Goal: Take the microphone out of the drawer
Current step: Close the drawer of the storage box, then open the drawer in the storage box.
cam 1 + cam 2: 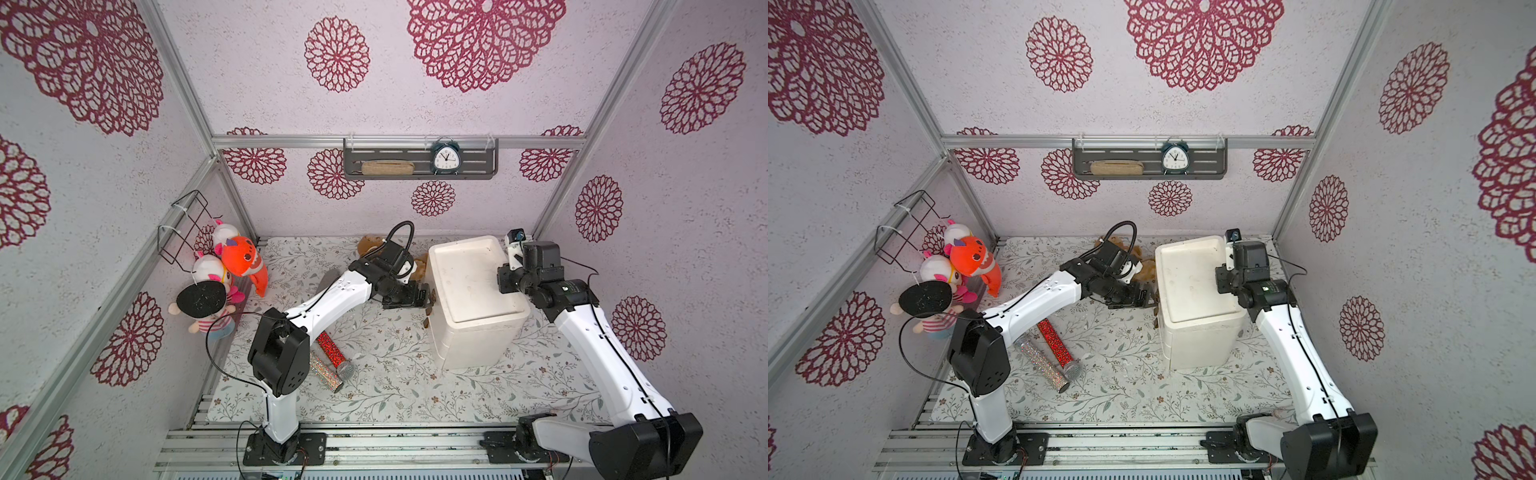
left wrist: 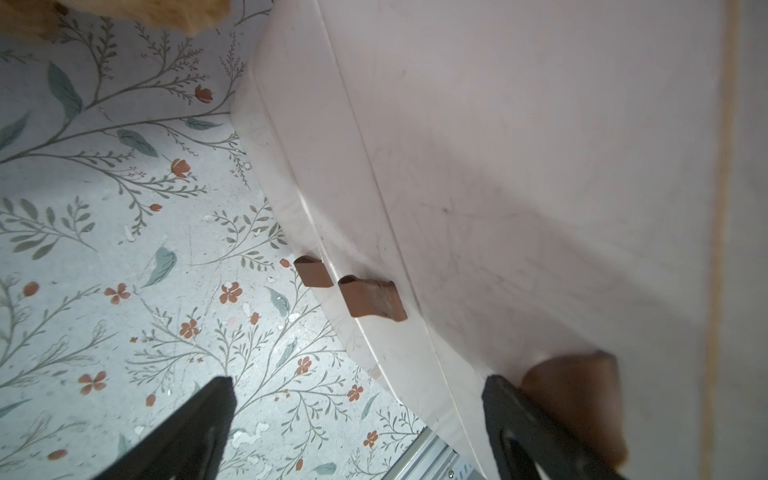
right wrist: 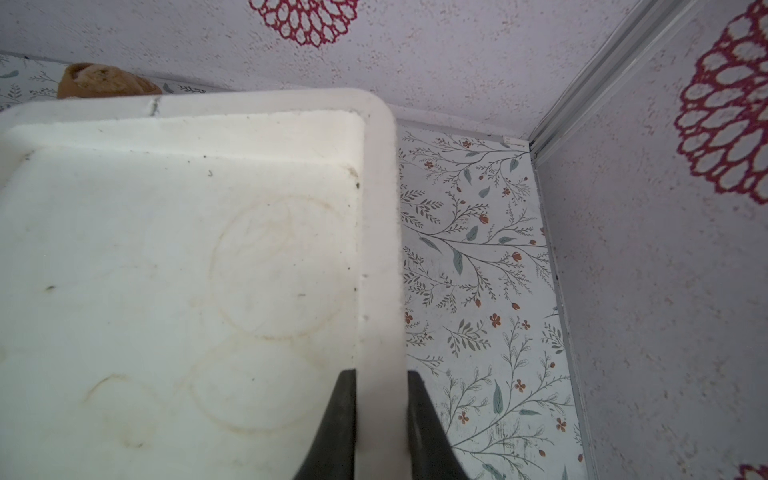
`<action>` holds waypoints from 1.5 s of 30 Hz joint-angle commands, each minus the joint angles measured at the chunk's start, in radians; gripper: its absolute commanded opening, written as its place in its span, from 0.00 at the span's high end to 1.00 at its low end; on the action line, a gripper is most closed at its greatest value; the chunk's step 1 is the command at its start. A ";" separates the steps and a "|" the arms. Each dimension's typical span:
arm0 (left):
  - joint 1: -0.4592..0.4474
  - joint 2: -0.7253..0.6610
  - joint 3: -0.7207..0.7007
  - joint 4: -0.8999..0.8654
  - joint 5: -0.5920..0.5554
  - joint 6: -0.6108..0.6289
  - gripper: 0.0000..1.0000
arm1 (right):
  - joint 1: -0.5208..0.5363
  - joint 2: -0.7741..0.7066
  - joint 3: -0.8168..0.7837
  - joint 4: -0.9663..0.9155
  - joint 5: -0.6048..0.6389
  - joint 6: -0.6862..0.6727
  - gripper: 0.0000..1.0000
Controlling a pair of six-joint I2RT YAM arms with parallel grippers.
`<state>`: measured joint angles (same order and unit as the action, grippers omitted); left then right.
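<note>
The white drawer unit (image 1: 478,291) (image 1: 1196,282) stands at the back right of the mat, all its drawers shut, so their insides are hidden. Brown handles (image 2: 372,297) stick out of its fronts. My left gripper (image 2: 359,384) (image 1: 426,297) is open in front of them; one finger (image 2: 519,415) lies beside the topmost handle (image 2: 577,399), with nothing between the jaws. My right gripper (image 3: 381,374) (image 1: 505,282) is shut on the raised rim (image 3: 380,249) of the unit's top. A red glitter microphone (image 1: 332,353) (image 1: 1059,347) with a silver mesh head lies on the mat near the left arm's elbow.
A silver glitter stick (image 1: 324,372) lies beside the red microphone. Plush toys (image 1: 232,266) hang at the left wall under a wire basket (image 1: 187,226). A brown plush (image 1: 370,245) sits behind the left arm. A shelf with a clock (image 1: 444,158) is on the back wall.
</note>
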<state>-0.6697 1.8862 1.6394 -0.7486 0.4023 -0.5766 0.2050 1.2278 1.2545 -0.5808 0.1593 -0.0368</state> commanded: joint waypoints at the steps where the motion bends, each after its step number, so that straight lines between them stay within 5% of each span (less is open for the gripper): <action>1: -0.022 -0.003 0.020 0.050 0.044 0.018 0.03 | 0.025 0.018 0.031 0.061 0.063 0.004 1.00; 24: 0.066 -0.100 -0.318 0.308 0.063 -0.088 0.01 | 0.025 0.020 0.002 0.071 0.081 0.015 1.00; 28: 0.108 -0.109 -0.422 0.502 0.098 -0.203 0.14 | 0.025 0.013 -0.008 0.075 0.082 0.012 1.00; 45: 0.118 -0.011 -0.622 1.166 0.209 -0.503 0.31 | 0.024 0.013 -0.026 0.087 0.069 0.009 1.00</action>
<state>-0.5457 1.8400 1.0416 0.2348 0.5777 -0.9924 0.2153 1.2419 1.2495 -0.5571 0.1642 -0.0067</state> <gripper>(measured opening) 0.699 0.180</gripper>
